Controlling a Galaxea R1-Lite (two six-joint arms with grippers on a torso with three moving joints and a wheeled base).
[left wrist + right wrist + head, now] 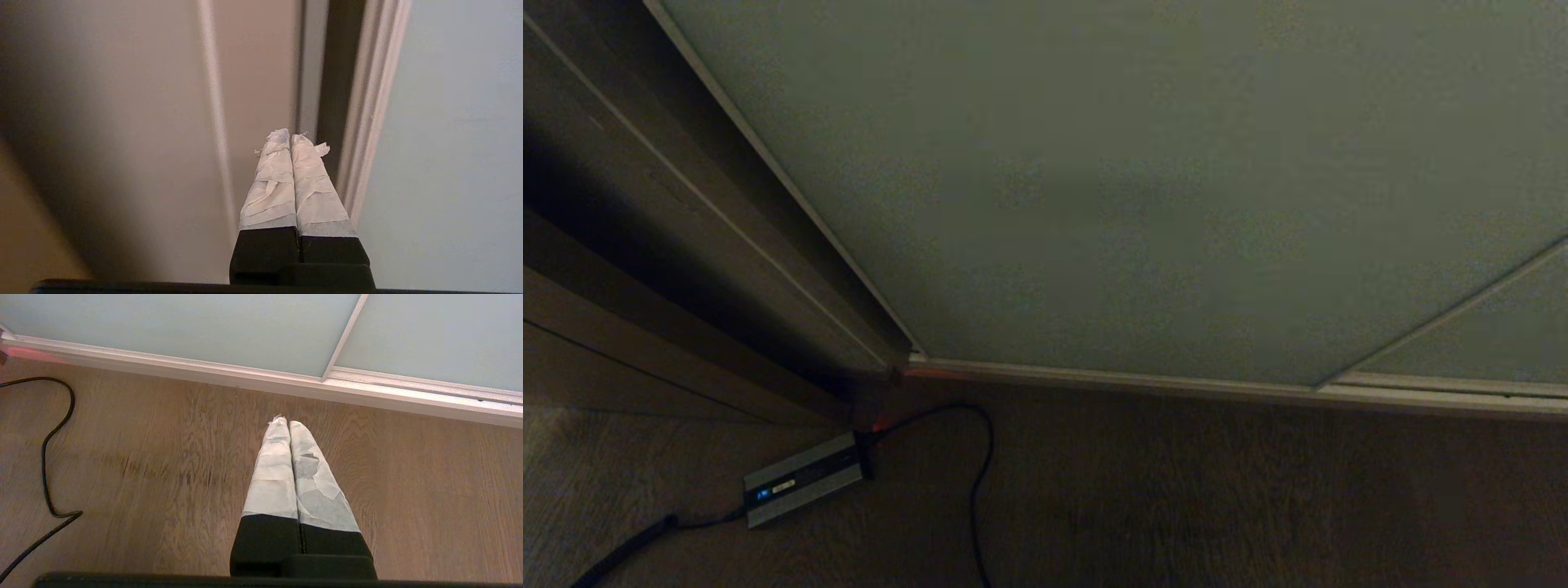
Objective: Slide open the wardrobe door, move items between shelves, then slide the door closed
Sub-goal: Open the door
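Note:
The sliding wardrobe door (1143, 188) is a wide pale grey-green panel with a thin light frame, and it fills most of the head view, shut against the brown side panel (645, 245). In the left wrist view my left gripper (291, 136) is shut and empty, its taped fingertips close to the door's light frame edge (367, 122) beside the door (453, 143). My right gripper (286, 421) is shut and empty, hanging over the wood floor (163, 465) in front of the door (204, 326). The items and the shelves are hidden. Neither arm shows in the head view.
A grey power adapter (802, 479) lies on the dark wood floor near the door's left corner, with a black cable (980, 465) looping across the floor. The same cable (49, 449) shows in the right wrist view. The door's bottom rail (1176, 382) runs along the floor.

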